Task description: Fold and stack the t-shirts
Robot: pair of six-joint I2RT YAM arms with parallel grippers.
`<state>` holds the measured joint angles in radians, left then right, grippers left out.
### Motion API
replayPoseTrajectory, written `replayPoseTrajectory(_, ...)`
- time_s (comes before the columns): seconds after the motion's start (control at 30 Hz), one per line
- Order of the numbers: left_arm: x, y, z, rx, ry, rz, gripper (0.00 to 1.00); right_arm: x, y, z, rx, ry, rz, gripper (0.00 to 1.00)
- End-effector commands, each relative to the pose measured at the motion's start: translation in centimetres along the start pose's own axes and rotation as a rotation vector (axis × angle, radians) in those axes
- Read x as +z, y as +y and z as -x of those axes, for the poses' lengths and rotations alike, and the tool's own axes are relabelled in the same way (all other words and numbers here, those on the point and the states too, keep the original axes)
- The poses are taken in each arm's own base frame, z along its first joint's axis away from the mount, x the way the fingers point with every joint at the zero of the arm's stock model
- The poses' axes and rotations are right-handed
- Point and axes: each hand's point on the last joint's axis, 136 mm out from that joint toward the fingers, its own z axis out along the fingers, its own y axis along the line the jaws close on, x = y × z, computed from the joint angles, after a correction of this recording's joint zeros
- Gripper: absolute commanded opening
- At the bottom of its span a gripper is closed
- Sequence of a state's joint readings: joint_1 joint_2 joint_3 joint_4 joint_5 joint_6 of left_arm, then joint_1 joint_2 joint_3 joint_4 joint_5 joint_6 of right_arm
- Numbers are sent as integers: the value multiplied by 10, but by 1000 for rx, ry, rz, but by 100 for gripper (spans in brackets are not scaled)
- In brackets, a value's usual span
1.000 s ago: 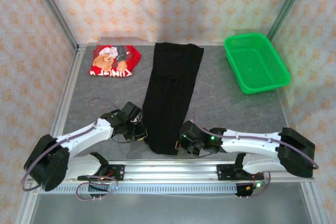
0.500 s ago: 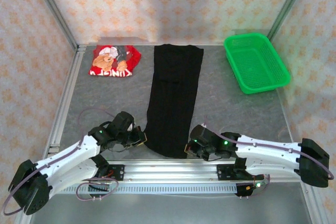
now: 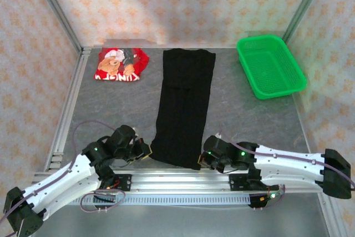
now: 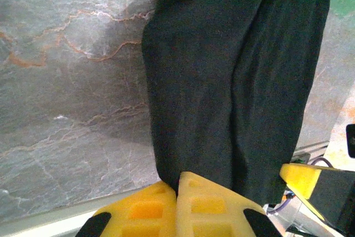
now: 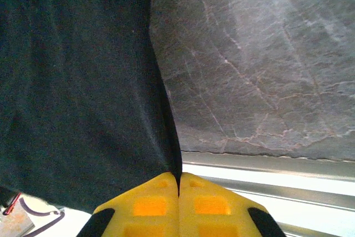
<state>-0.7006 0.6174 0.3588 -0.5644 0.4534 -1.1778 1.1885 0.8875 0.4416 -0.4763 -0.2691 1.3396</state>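
The black t-shirt (image 3: 183, 104) lies as a long narrow strip down the middle of the table, from the back wall to the near edge. My left gripper (image 3: 145, 151) is shut on its near left corner (image 4: 172, 154), the cloth pinched between the yellow fingers (image 4: 144, 209). At the opposite side, my right gripper (image 3: 201, 159) is shut on the near right corner (image 5: 161, 137), with the yellow fingers (image 5: 205, 203) pressed together on the hem. The red t-shirt (image 3: 121, 64) with the cartoon print sits folded at the back left, away from both grippers.
A green mesh basket (image 3: 270, 66) stands at the back right. The metal rail (image 3: 183, 180) of the near table edge runs just under both grippers. Walls close the table at the back and sides.
Both grippers have pulled toward the near edge with the black shirt's corners, dragging the strip nearer and straightening it. The red shirt has not moved.
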Motion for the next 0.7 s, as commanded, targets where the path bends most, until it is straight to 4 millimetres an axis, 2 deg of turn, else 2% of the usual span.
replayPoseTrajectory(0.0, -12, -3, 9, -1, -53, 48, 0, -16, -5, 9, 12, -62, -36, 0)
replayPoseTrajectory(0.07, -19, -15, 16, 22, -81, 47, 0, -30, -2, 16, 9, -111, -32, 0)
replayPoseTrajectory(0.1, -23, -28, 20, 32, -92, 30, 0, -37, 1, 19, 8, -131, -18, 0)
replayPoseTrajectory(0.3, -24, -72, 38, 93, -68, 47, 0, -66, 21, 41, 10, -174, 31, 0)
replayPoseTrajectory(0.53, -29, -98, 76, 78, -94, 19, 0, -78, 52, 76, -32, -145, 23, 0)
replayPoseTrajectory(0.67, -32, -122, 97, 105, -111, 4, 0, -82, 65, 98, -55, -121, 10, 0)
